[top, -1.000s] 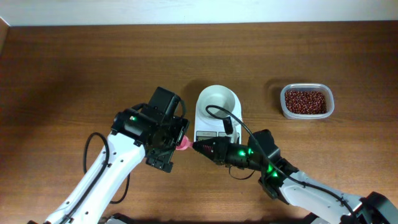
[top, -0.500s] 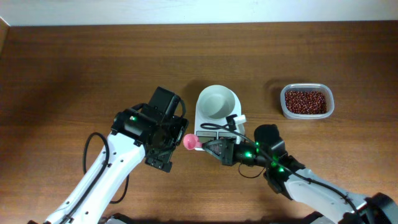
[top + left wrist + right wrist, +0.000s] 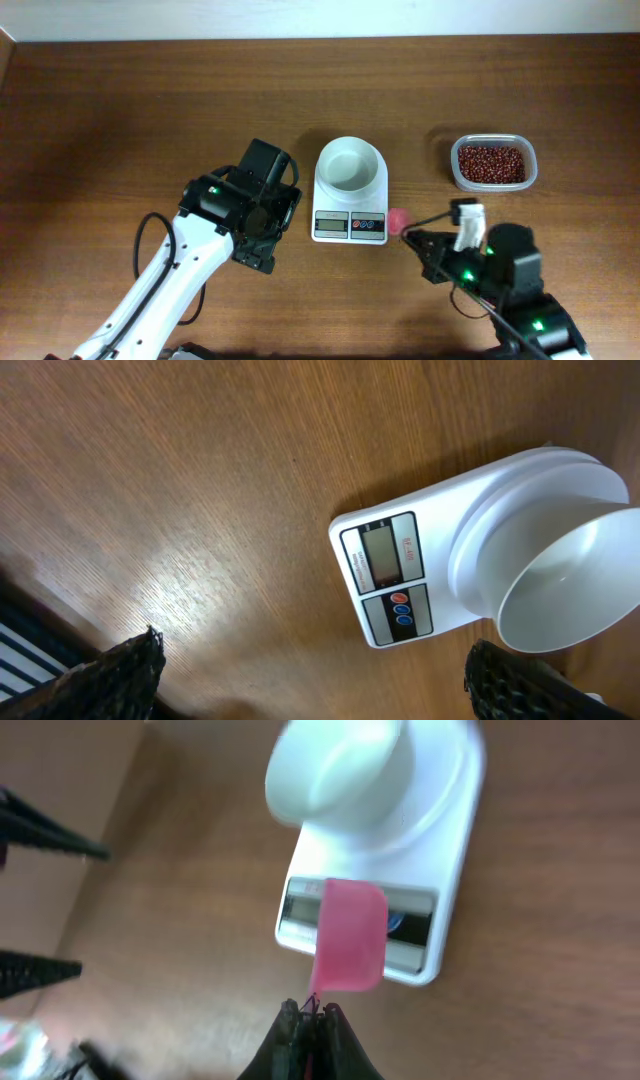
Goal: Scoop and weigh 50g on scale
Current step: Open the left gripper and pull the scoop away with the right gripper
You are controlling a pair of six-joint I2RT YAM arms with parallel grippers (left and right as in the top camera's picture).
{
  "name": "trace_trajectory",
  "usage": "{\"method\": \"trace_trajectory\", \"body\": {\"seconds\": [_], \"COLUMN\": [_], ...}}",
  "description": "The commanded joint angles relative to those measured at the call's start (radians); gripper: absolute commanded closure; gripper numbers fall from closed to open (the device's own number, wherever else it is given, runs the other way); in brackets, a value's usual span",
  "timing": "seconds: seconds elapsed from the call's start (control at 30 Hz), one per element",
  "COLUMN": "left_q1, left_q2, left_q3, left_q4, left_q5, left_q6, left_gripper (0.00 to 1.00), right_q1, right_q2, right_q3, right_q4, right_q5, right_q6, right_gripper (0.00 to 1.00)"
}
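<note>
The white scale (image 3: 350,205) stands mid-table with its round white bowl (image 3: 350,165), which looks empty. The beans (image 3: 491,162) fill a clear tub at the right. My right gripper (image 3: 412,236) is shut on the thin handle of a pink scoop (image 3: 398,220), just right of the scale's front corner. In the right wrist view the scoop (image 3: 350,935) hangs over the scale's display (image 3: 400,915), the gripper (image 3: 312,1012) pinched below it. My left gripper (image 3: 283,213) stands open left of the scale, and in its own view the gripper (image 3: 315,690) holds nothing beside the scale (image 3: 400,575).
The clear plastic tub (image 3: 455,172) sits right of the scale, ahead of my right arm. Bare wooden table (image 3: 150,100) stretches to the left and the back. A white cable clip (image 3: 466,215) rides on the right arm.
My right arm has drawn back and swung right, carrying the pink scoop from near the left gripper, across the scale's front, to its right corner. The left arm stayed put.
</note>
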Motion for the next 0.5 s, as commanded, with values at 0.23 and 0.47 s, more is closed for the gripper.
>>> {"method": "trace_trajectory", "body": {"seconds": [0.23,0.47], "left_q1": [-0.004,-0.004], "left_q2": [-0.008,-0.008], "left_q3": [0.005,0.005], "left_q4": [0.011,0.018], "left_q5": [-0.021,-0.017], "left_q6": [0.001,0.002], "left_gripper": [0.01,0.01], "right_q1": [-0.040,-0.040], "right_q2": [-0.212,-0.212], "right_q3": [0.032,0.032], "right_q4": [0.032,0.062], "right_q5": [0.072,0.206], "right_q6": [-0.025,-0.024], "right_gripper": [0.96,0.96]}}
